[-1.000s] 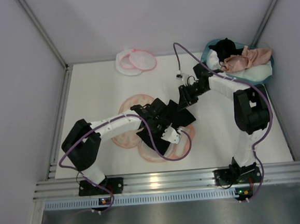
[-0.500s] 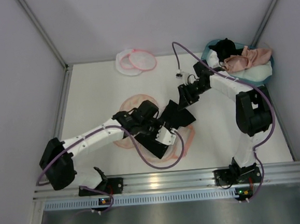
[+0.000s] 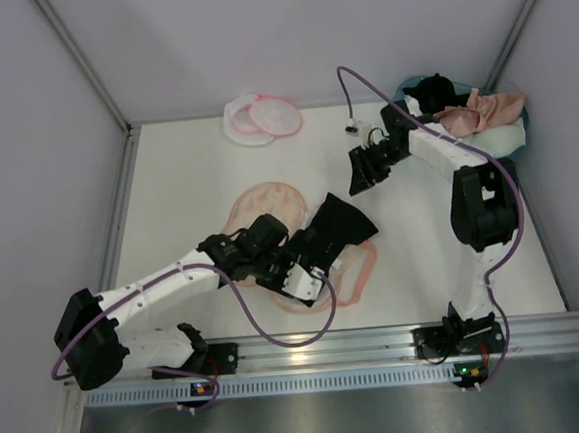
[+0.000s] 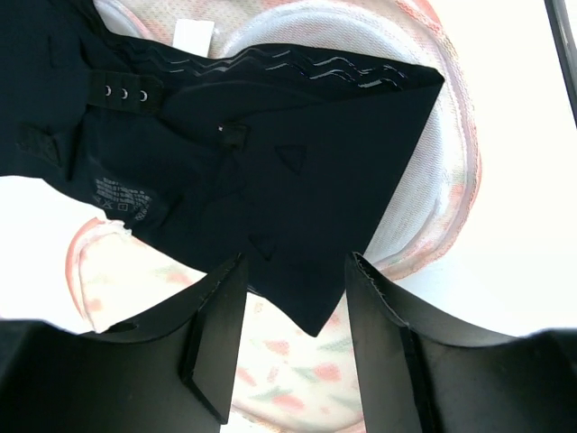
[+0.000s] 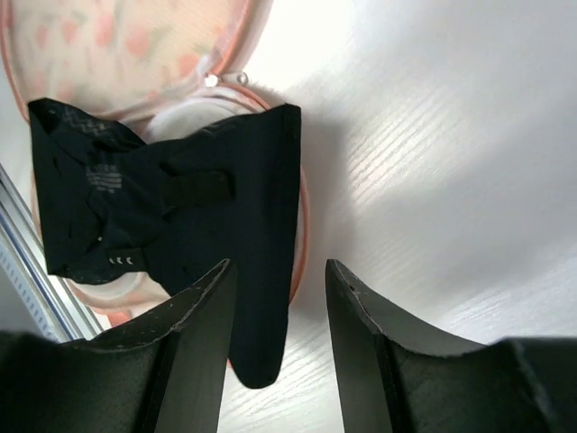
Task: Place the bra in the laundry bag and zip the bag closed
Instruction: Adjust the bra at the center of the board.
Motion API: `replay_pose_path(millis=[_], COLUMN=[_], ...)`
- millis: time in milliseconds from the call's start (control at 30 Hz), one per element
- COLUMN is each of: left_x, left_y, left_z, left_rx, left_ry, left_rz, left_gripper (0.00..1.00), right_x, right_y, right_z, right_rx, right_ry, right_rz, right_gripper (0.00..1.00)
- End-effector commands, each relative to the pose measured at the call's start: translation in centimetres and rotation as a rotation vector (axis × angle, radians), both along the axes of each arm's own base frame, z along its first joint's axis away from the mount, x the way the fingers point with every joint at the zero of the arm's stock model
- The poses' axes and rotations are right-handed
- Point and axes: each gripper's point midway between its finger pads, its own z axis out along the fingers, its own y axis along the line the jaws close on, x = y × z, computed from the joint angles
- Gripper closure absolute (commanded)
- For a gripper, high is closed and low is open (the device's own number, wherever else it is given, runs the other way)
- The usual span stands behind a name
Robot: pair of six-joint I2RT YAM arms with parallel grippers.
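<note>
On the white tabletop [image 3: 187,184], your left arm [image 3: 164,281] stretches from the near left corner toward the centre. Your right arm [image 3: 474,202] rises on the right side and bends back toward the middle.

An orange-printed mesh laundry bag with pink trim lies mid-tabletop. The bra is spread over its right part.

A teal basket [image 3: 523,118] sits at the far right corner, and other clothes lie in it. The bra is black, with hooks, and spread over the printed bag. Its straps cannot be picked out.

Another laundry bag [image 3: 262,116] lies at the far edge, left of centre and well apart from the bra. It is white mesh with a pink rim, and its two round halves overlap.

Your left claw [image 4: 293,343] is part open over the printed bag. The bra's pointed corner reaches into the gap between the jaws, and neither jaw grips it.

Your right claw [image 5: 279,352] is also part open and holds nothing. It looks down on the bra from between the basket and the printed bag.
</note>
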Motion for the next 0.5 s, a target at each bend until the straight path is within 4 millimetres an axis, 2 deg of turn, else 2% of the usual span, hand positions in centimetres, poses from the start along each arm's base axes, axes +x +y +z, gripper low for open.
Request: replay_pose_path(millis=[0, 133, 300, 467], left_x=[-0.8, -1.2, -1.9, -2.2], left_y=[0.2, 0.4, 0.7, 0.6], left_z=[-0.6, -0.7, -1.5, -1.8], left_rx=[-0.002, -0.007, 0.002, 0.004], left_ry=[0.033, 0.032, 0.029, 0.033], left_rz=[0.000, -0.022, -0.083, -0.119], left_gripper=[0.46, 0.47, 0.50, 0.53], right_x=[0.3, -1.1, -1.7, -2.2], right_y=[0.0, 0.6, 0.9, 1.3], right_z=[-1.2, -2.2, -2.2, -2.6], right_rx=[-0.009, 0.015, 0.032, 0.037], right_ry=[0.009, 0.065, 0.062, 0.084], right_rz=[0.057, 0.109, 0.138, 0.148], right_gripper=[0.55, 0.55, 0.57, 0.65])
